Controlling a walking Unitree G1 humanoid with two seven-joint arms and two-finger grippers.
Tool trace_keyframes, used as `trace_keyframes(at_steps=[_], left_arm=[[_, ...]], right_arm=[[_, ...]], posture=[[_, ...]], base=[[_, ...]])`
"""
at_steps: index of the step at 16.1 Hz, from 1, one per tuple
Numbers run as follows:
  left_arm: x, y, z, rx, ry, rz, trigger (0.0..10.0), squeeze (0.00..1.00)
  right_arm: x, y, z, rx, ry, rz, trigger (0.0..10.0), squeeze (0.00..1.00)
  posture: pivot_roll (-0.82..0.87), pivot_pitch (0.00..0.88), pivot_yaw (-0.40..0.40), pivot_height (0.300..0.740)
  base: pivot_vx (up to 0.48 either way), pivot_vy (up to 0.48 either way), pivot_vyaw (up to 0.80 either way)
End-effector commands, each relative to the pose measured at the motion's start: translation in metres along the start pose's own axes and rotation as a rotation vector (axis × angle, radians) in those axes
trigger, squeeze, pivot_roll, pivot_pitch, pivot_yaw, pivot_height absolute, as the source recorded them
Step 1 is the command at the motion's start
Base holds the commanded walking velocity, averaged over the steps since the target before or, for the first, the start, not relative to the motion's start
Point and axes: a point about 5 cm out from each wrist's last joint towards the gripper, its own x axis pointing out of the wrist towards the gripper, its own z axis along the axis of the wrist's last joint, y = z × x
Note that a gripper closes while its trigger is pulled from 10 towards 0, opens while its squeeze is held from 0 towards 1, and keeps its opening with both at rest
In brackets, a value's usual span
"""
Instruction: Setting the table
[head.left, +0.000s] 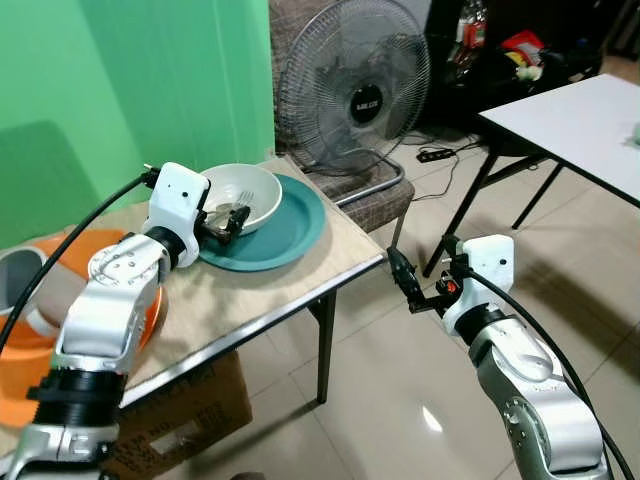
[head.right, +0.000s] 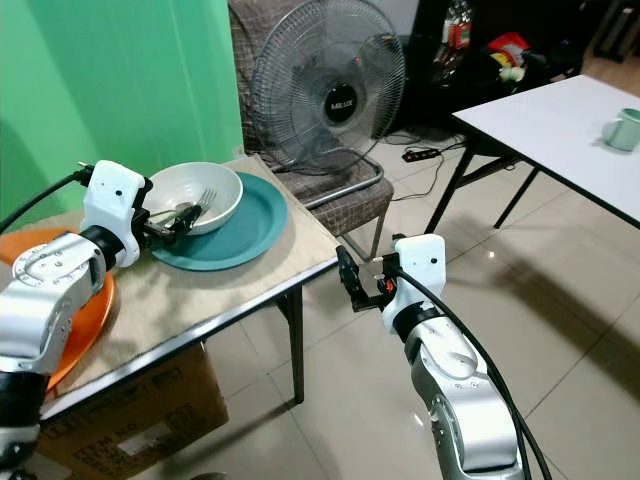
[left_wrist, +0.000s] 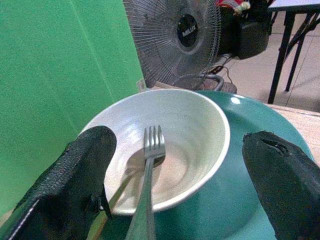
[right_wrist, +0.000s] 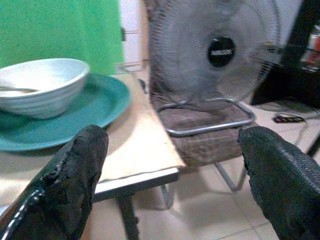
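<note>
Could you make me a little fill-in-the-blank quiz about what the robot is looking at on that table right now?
1. The white bowl stands on a teal ____.
2. Lying in the bowl, tines up against its wall, is a metal ____.
3. The left gripper is at the bowl's rim with its fingers ____.
4. Behind the table, on a chair, stands an electric ____.

Missing words: plate; fork; open; fan

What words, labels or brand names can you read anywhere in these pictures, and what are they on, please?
"MILUX": white lettering on the black hub of the fan, clearest in the left wrist view.
Cardboard box under the table: printed label too small to read.
</note>
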Motion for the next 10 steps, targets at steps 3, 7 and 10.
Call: trace_keyframes(at_steps=[3, 7, 10], left_arm=[[0.015, 0.014, 0.005, 0.058, 0.016, -0.056, 10.0, 0.0], [0.036, 0.028, 0.008, 0.089, 0.048, -0.111, 10.0, 0.0], [0.045, 0.035, 0.003, 0.081, 0.124, -0.145, 4.1, 0.0]], right_arm=[[0.0, 0.001, 0.013, -0.051, 0.008, 0.137, 10.0, 0.0], [-0.002, 0.002, 0.017, -0.099, 0.045, 0.251, 10.0, 0.0], [-0.006, 0.006, 0.015, -0.105, 0.099, 0.315, 10.0, 0.0]], posture=[[0.06, 0.0, -0.025, 0.74], [0.03, 0.0, -0.02, 0.74], [0.01, 0.0, -0.021, 0.74]], base=[[0.0, 0.0, 0.0], [0.0, 0.0, 0.0], [0.0, 0.0, 0.0]])
